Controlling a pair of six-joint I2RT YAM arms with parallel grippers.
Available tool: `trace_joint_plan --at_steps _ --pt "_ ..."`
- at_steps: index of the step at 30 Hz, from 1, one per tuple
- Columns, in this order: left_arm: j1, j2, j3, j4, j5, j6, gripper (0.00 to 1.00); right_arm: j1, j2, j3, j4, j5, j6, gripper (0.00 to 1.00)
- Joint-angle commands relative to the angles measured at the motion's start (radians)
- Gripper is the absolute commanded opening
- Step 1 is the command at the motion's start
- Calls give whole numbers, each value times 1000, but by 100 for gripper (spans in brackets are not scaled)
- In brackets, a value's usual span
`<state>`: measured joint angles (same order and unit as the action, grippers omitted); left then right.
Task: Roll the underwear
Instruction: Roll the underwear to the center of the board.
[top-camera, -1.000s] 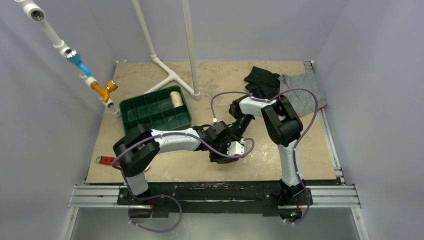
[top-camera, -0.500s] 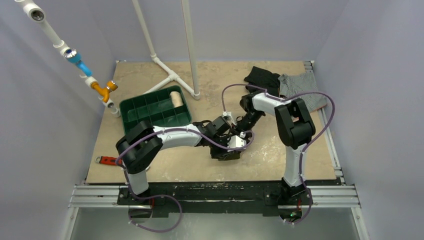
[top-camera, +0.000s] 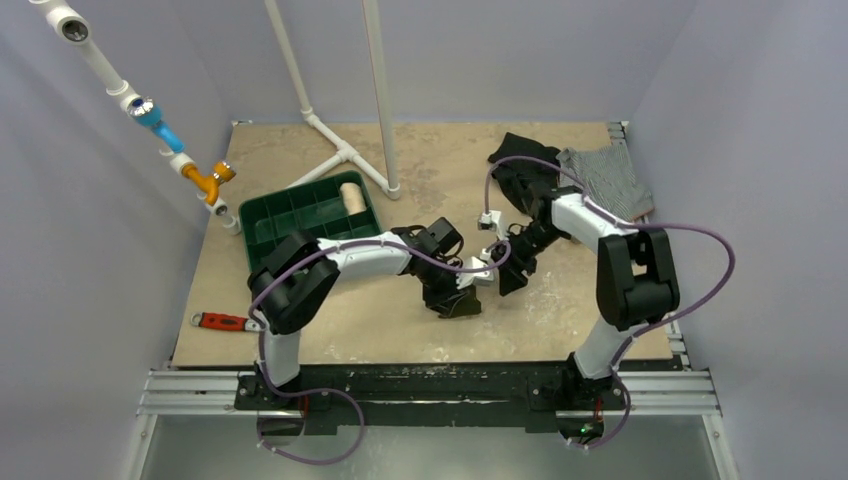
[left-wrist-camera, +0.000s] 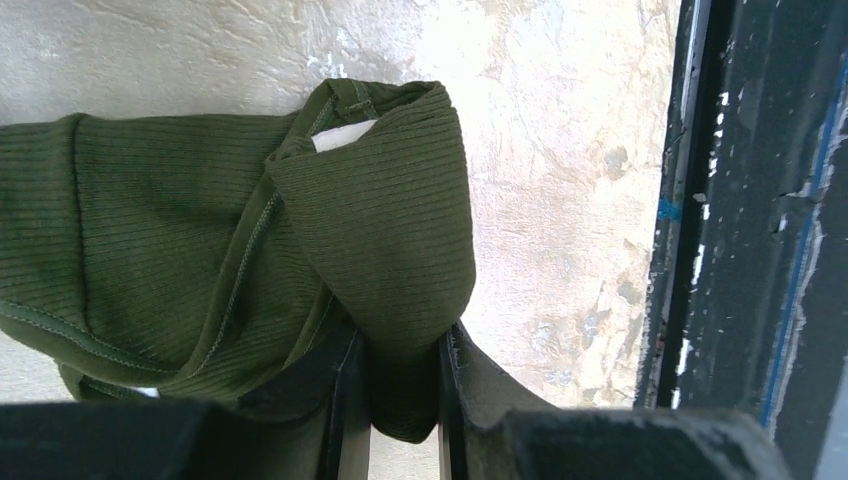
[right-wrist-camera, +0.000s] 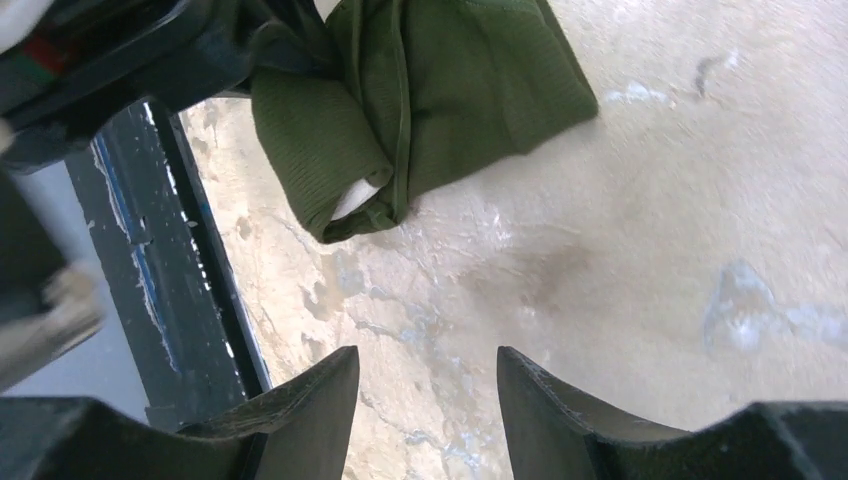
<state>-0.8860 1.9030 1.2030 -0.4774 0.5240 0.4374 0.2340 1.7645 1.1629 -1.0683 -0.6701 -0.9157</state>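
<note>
Two grippers: left gripper (left-wrist-camera: 400, 345) pinches the underwear (left-wrist-camera: 200, 220); right gripper (right-wrist-camera: 428, 365) gapes empty nearby

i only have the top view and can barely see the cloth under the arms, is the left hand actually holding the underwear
Observer: Yes. The left wrist view shows the left hand closed on a fold of the underwear.
Operator: and the other arm, got anything
Observer: No. The right hand is open and empty over bare table; the cloth lies beyond its fingertips, untouched.
Operator: is it a neat roll yet
Observer: Not tight. It is a loose folded bundle, with a white tag showing inside the fold.
</note>
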Motion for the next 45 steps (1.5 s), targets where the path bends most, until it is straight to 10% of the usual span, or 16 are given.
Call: trace_joint_plan --at_steps 1,17,24,45 --pt "34 120 42 -139 -6 -14 0 -37 -156 -80 103 5 53 53" --pt "144 315 225 -343 324 -30 0 -65 -528 -210 312 113 195 54" --pt "205 432 356 -461 456 -53 0 120 -572 -251 376 229 208 55" --pt "226 536 456 -577 499 -43 0 561 -323 -325 611 509 161 58"
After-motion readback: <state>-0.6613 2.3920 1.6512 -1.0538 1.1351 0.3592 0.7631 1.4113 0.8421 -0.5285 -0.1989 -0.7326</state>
